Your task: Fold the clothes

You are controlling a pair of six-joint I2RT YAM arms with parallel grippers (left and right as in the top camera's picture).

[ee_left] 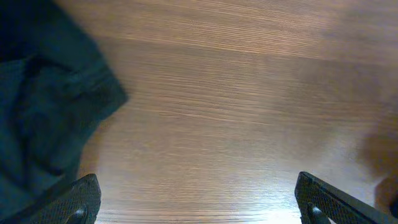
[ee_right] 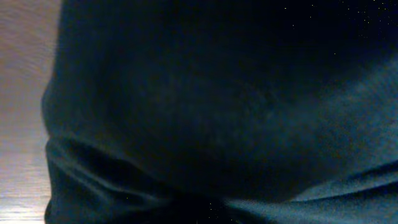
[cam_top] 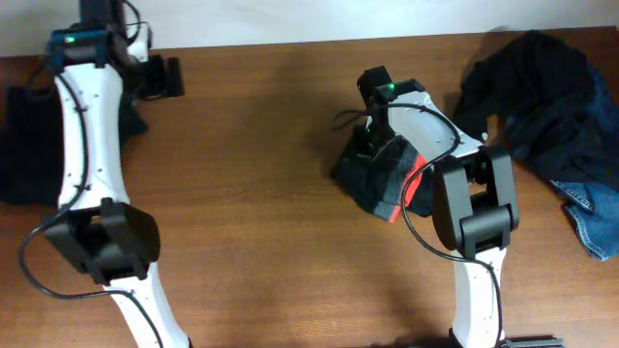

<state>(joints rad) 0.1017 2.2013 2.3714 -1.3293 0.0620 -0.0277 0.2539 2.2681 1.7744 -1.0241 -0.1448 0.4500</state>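
In the overhead view, the left arm reaches along the left side of the wooden surface, and the left jaws stand wide apart near the far edge, holding nothing. A dark garment lies beside that arm at the left edge. Right of centre, the right arm bends down over a dark garment with a red-and-grey band. The right jaws are pressed together in its upper fold, and the cloth peaks up toward them. A heap of dark clothes sits at the far right corner, well apart from the banded piece, with blue denim jeans trailing from its near side. In the left wrist view, we see two black fingers at the bottom corners, spread wide over bare surface. The dark garment fills the left side, close to the left finger. In the right wrist view, dark fabric crowds nearly the whole picture and hides the right jaws from us. Only a strip of surface shows at the left.
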